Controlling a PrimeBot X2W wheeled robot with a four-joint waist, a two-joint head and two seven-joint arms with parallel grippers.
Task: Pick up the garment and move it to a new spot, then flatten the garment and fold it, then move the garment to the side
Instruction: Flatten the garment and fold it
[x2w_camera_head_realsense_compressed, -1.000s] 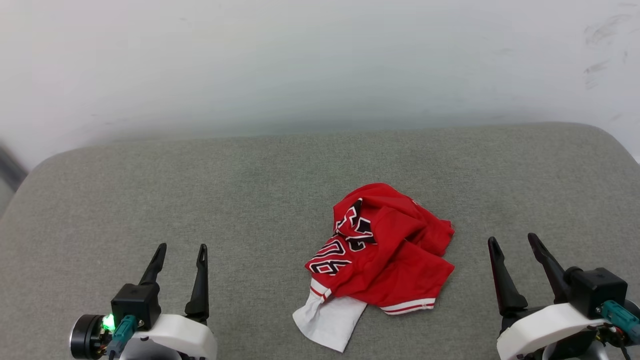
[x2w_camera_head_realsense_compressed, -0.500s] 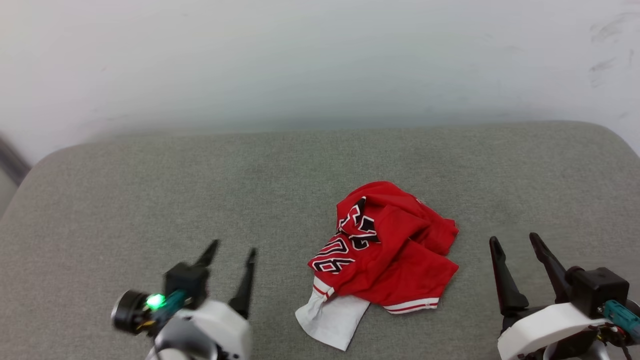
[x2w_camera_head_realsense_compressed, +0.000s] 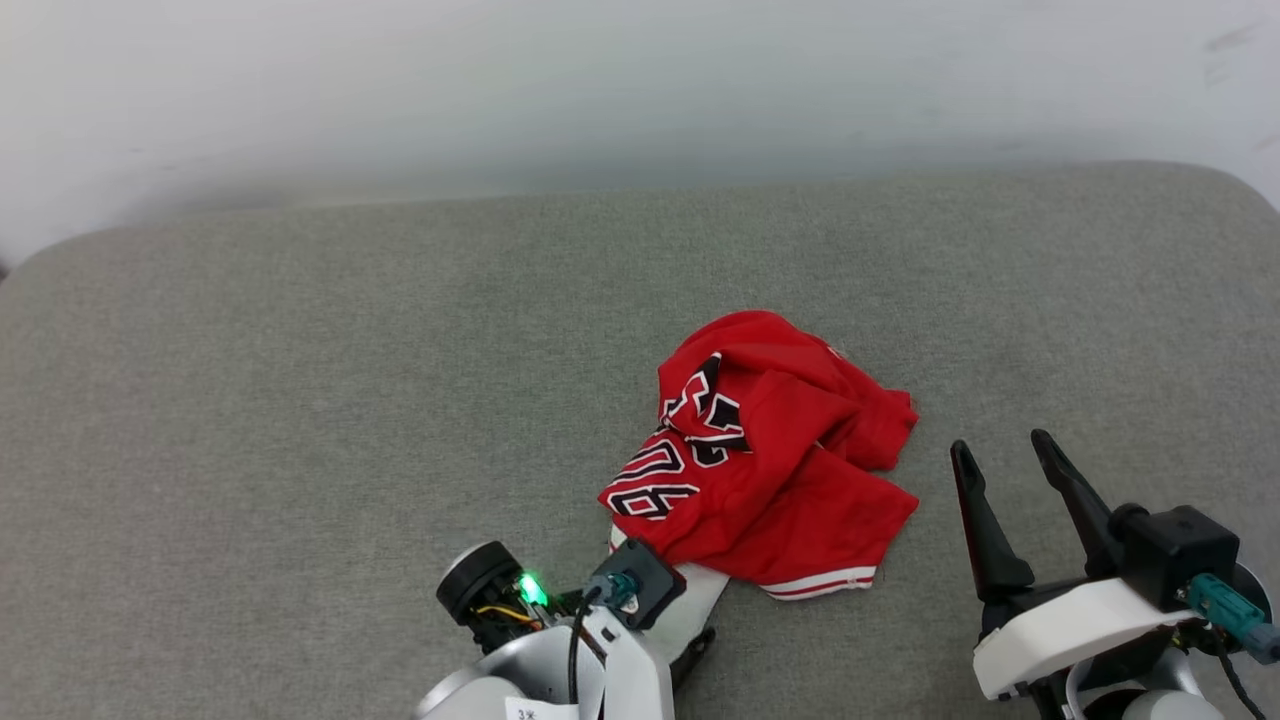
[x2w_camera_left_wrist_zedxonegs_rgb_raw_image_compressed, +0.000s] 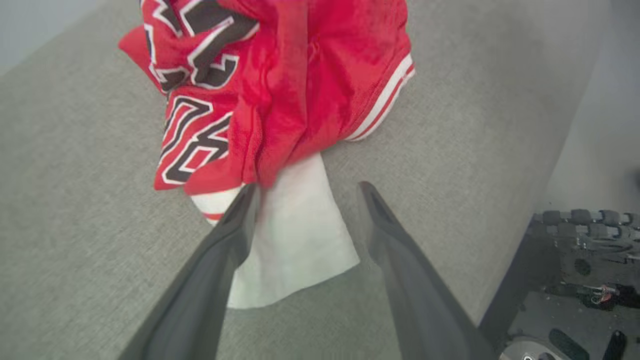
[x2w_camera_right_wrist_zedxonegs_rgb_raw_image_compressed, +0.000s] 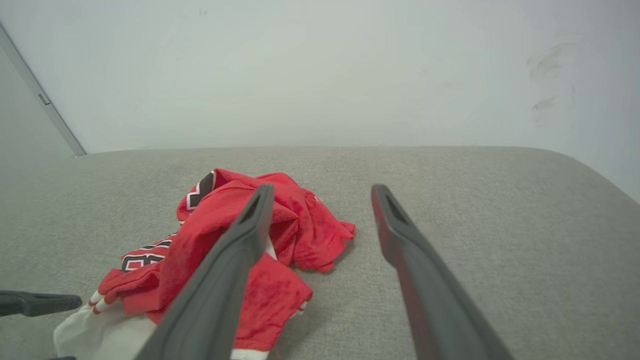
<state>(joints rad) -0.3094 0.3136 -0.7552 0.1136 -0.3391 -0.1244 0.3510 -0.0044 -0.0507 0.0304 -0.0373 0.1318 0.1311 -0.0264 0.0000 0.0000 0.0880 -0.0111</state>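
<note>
The garment (x2w_camera_head_realsense_compressed: 780, 450) is a red jersey with black, white-outlined numbers, lying crumpled right of centre on the grey cushion (x2w_camera_head_realsense_compressed: 300, 400). Its white sleeve end (x2w_camera_left_wrist_zedxonegs_rgb_raw_image_compressed: 295, 240) sticks out toward me. My left gripper (x2w_camera_left_wrist_zedxonegs_rgb_raw_image_compressed: 307, 194) is open and straddles that white end: the left finger lies over the cloth, the right finger over bare cushion beside it. In the head view its wrist (x2w_camera_head_realsense_compressed: 600, 620) covers most of the fingers. My right gripper (x2w_camera_head_realsense_compressed: 1000, 445) stands open to the right of the garment (x2w_camera_right_wrist_zedxonegs_rgb_raw_image_compressed: 300, 225), apart from it and holding nothing.
A white wall (x2w_camera_head_realsense_compressed: 640, 90) rises behind the cushion's rounded far edge. Beyond the cushion's near edge there is dark floor with equipment (x2w_camera_left_wrist_zedxonegs_rgb_raw_image_compressed: 575, 260). A left finger (x2w_camera_right_wrist_zedxonegs_rgb_raw_image_compressed: 40, 303) shows at the right wrist view's left edge.
My left arm has swung right, from the lower left to the garment's white sleeve end. The head camera has tilted, shifting the whole picture up. The right gripper and garment have stayed put.
</note>
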